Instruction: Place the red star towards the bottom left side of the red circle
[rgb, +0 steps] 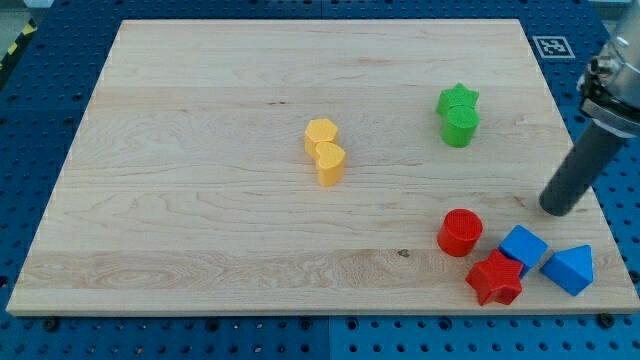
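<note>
We carry no jaws: our tip (556, 210) stands at two o'clock of the red star (495, 278), which touches the blue cube (523, 247), risking dragging both.

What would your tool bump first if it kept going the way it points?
Probably the wooden board: my tip points down at it. In the picture that line heads toward the blue cube; depth unclear.
</note>
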